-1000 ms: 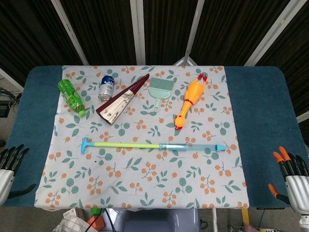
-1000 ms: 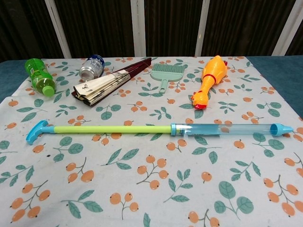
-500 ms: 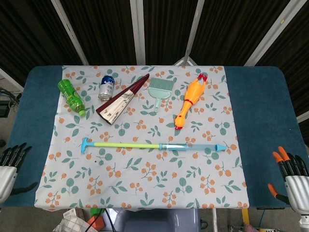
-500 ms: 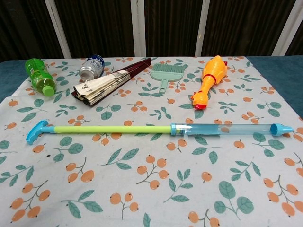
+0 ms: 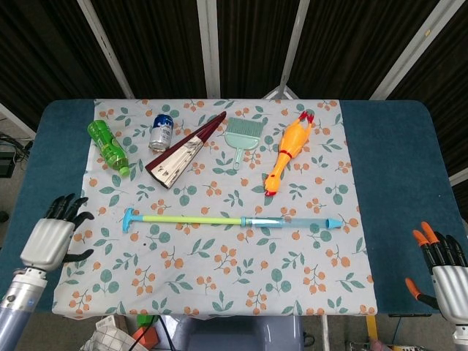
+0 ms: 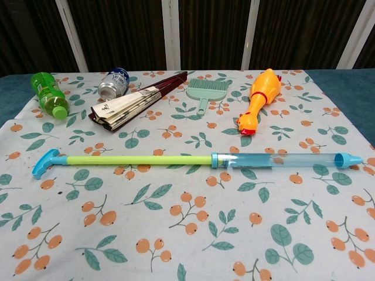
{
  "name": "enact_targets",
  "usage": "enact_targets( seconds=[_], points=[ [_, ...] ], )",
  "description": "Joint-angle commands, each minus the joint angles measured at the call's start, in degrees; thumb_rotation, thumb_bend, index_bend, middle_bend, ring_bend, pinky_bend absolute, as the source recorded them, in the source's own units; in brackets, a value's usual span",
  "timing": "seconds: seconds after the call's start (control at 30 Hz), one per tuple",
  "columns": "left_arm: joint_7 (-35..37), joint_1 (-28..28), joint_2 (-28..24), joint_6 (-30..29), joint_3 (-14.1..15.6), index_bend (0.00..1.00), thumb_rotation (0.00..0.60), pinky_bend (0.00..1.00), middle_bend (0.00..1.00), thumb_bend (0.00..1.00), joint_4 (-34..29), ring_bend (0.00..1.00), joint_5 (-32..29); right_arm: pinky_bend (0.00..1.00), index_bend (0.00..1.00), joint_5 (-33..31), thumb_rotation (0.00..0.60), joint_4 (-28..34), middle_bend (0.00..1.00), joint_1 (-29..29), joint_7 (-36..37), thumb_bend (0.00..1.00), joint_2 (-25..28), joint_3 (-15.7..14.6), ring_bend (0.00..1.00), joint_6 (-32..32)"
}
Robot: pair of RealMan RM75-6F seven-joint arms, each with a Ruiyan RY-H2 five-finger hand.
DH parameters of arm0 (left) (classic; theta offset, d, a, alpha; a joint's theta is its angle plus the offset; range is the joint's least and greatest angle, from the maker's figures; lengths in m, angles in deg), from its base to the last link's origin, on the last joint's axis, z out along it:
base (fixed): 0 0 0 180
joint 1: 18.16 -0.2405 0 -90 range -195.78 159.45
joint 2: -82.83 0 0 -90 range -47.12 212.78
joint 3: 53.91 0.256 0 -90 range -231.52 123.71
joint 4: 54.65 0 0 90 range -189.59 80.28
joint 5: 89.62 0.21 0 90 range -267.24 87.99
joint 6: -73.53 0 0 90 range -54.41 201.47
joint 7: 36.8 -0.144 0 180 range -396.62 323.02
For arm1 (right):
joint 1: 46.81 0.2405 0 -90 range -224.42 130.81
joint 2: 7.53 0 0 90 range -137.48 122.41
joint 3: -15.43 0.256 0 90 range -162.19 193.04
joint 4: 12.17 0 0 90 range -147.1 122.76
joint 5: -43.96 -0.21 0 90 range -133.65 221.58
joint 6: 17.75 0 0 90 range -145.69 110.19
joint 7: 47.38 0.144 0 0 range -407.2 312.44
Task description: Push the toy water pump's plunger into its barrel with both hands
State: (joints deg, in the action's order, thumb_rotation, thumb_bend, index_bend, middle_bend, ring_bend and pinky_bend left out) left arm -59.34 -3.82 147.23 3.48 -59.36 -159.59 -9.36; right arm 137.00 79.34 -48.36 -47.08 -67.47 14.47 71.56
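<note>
The toy water pump lies flat across the middle of the floral cloth. Its clear blue barrel [image 5: 292, 221] [image 6: 275, 160] points right and ends in a blue nozzle. The yellow-green plunger rod [image 5: 191, 219] [image 6: 137, 160] is drawn far out to the left and ends in a blue T-handle [image 5: 129, 218] [image 6: 44, 162]. My left hand [image 5: 53, 238] hovers over the table's left part, left of the handle and apart from it, fingers spread and holding nothing. My right hand [image 5: 443, 270] stays at the table's front right corner, fingers apart and empty. The chest view shows neither hand.
Along the back of the cloth lie a green bottle [image 5: 108, 147], a drink can [image 5: 161, 131], a folded fan [image 5: 186, 150], a green dustpan brush [image 5: 240, 138] and a rubber chicken [image 5: 288, 149]. The blue table [image 5: 398, 161] shows beyond the cloth on both sides.
My left hand has come down a little from the table's front left corner and moved right and forward, toward the plunger handle. The pump and my right hand have not moved.
</note>
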Motion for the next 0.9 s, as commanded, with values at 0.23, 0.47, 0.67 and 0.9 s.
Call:
enact_targets(
  seconds=[0.23,0.47,0.67,0.9],
  points=[
    [-17.3,8.6,10.3,6.0,-4.1,0.44,0.6,0.08,0.13,0.31,-0.1,0.0,-14.3,0.0,0.0,-0.4,0.6,0.2,0.0,0.0,0.6,0.32,0.2,0.0,0.0,-0.3],
    [-25.2,12.6,16.8,5.6,-5.3,0.44,0.6,0.08,0.13,0.38,3.3,0.0,-22.0,0.0,0.0,-0.5,0.6,0.3,0.0,0.1,1.1,0.32,0.3,-0.1,0.0,-0.4],
    [-29.6,15.5,20.8,4.8,-6.0,0.44,0.6,0.08,0.12,0.4,6.0,0.0,-27.0,0.0,0.0,-0.5,0.6,0.4,0.0,0.2,1.4,0.32,0.4,-0.1,0.0,-0.6],
    [-32.7,17.9,23.8,3.6,-6.4,0.44,0.6,0.08,0.12,0.42,8.7,0.0,-31.0,0.0,0.0,-0.5,0.6,0.5,0.0,0.2,1.9,0.32,0.6,-0.2,0.0,-0.8]
  ],
)
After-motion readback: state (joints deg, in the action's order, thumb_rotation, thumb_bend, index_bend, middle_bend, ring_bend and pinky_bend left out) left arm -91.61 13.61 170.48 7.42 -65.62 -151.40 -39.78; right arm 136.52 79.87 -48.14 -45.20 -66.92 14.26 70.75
